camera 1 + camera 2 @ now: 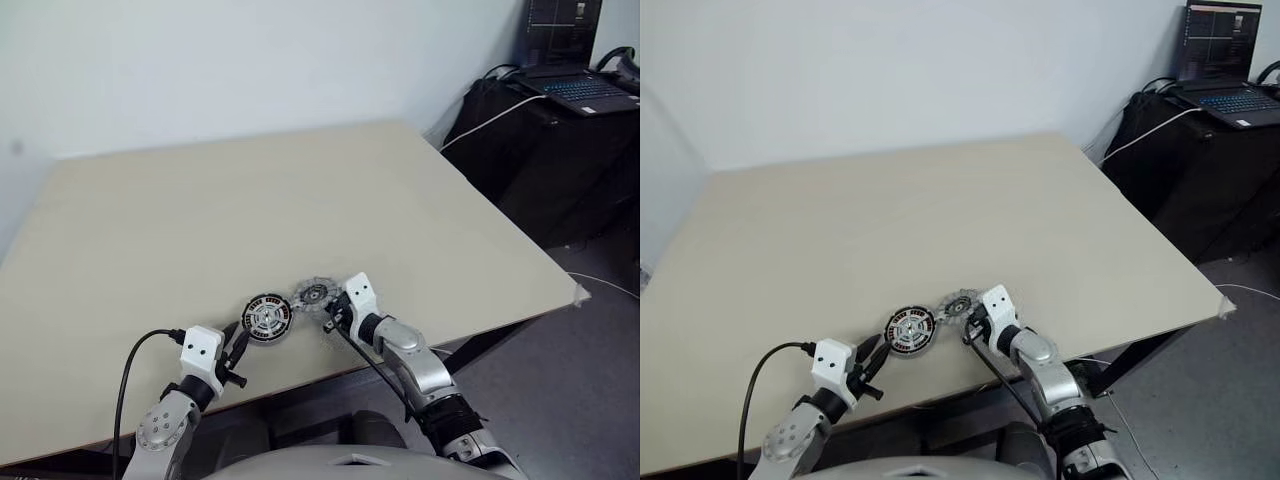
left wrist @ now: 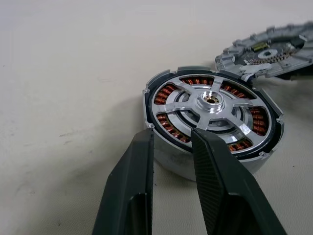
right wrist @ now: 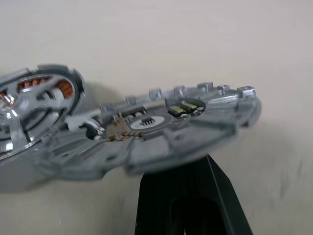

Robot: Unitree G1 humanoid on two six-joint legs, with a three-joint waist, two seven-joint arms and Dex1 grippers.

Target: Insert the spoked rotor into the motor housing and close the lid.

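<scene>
On my left wrist view the left gripper (image 2: 171,147) has its jaws narrowly parted, and its two black fingers (image 2: 128,191) clamp the near wall of the motor housing (image 2: 212,122), one outside the wall and one over the rim. The spoked rotor (image 2: 211,100) already sits inside that housing: its silver spokes and hub lie across the top, with the copper windings showing between the spokes.

The right gripper (image 3: 188,169) has its jaws closed on the near edge of the lid (image 3: 161,129). I see the lid held tilted, clear of the surface on the gripper's side, its notched rim up and its face with the small dark centre and circuit parts turned towards the camera. The edge of the lid nearest the housing comes right up to the housing's rim; I cannot tell whether the two touch.

From the head views, the lid (image 1: 314,294) is just to the right of the housing (image 1: 267,318), and both lie close to the near edge of the beige surface (image 1: 300,200). The left gripper (image 1: 237,345) comes at the housing from the near left, the right gripper (image 1: 334,318) from the near right. Well to the right of the housing and far back, an open laptop (image 1: 580,85) stands on a dark stand.
</scene>
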